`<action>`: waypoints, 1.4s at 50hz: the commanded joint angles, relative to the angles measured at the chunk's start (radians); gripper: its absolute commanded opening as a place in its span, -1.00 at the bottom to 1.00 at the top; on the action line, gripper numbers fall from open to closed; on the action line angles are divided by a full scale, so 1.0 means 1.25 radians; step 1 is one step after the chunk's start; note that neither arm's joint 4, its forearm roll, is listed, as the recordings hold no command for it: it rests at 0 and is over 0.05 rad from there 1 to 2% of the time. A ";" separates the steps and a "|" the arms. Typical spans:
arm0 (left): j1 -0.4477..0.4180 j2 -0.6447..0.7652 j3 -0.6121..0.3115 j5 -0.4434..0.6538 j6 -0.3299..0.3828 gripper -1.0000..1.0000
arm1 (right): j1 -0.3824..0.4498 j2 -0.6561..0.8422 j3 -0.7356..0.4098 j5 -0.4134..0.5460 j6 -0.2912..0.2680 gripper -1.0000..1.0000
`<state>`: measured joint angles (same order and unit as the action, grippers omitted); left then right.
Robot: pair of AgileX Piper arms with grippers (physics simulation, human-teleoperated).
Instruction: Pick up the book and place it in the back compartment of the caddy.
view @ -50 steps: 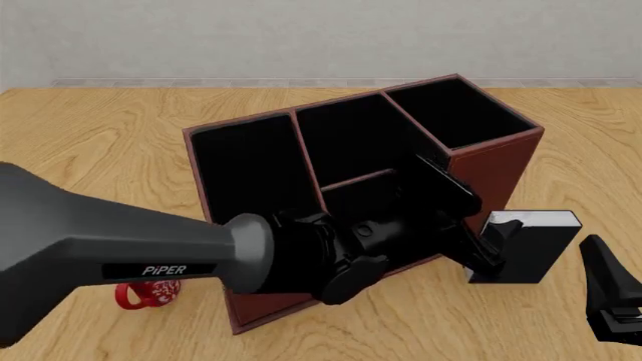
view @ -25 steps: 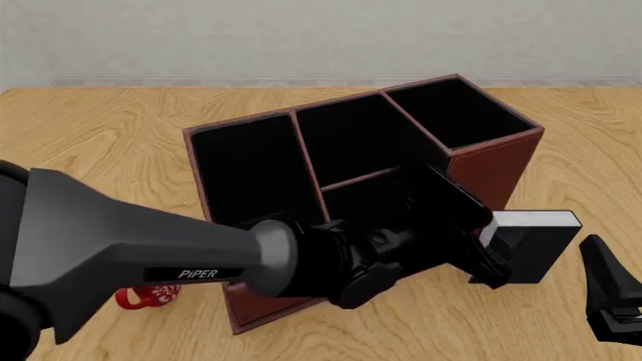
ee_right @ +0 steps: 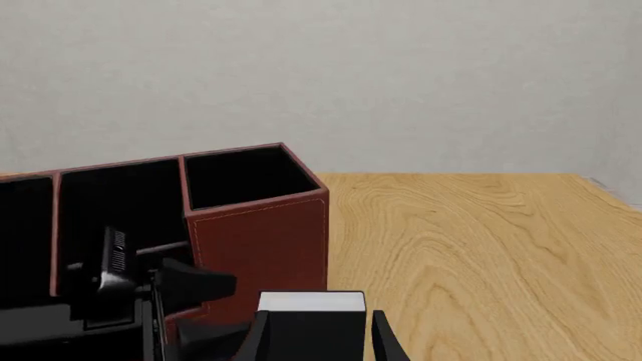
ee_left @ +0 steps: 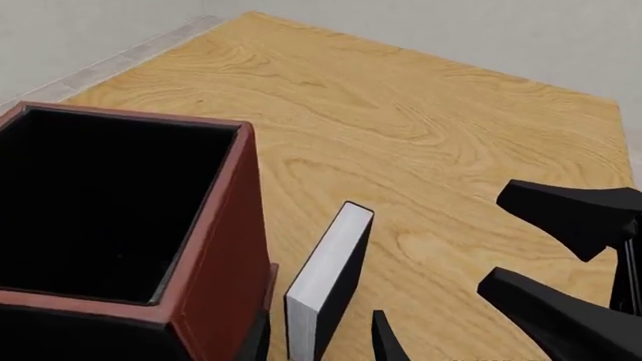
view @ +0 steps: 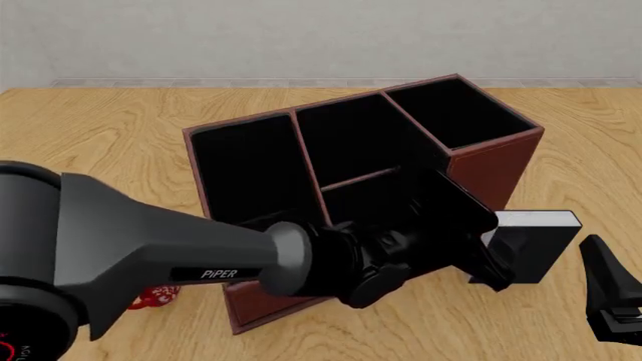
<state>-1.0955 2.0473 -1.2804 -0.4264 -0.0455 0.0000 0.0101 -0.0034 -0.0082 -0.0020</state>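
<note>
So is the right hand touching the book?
Apart. The left wrist view shows bare table between the book and the right hand, whose open fingers sit well off to its side.

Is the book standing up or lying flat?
Standing up. The book sits on its edge on the table, white pages facing upward, beside the caddy.

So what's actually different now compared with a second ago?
The left arm pushed further forward, bringing its gripper around the book, fingers on either side; whether it grips yet is unclear. The book, caddy, mug and right gripper stayed put.
</note>
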 commanded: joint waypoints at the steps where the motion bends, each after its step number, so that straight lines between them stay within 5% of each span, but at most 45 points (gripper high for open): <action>1: -0.005 0.022 -0.017 0.008 0.008 1.00 | 0.000 0.000 0.000 0.000 0.000 1.00; 70: -0.001 0.120 -0.151 0.098 0.004 1.00 | 0.000 0.000 0.000 0.000 0.000 1.00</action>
<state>-1.0970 2.1869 -1.4565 -0.3115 -0.0364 -0.0001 0.0100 -0.0034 -0.0082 -0.0020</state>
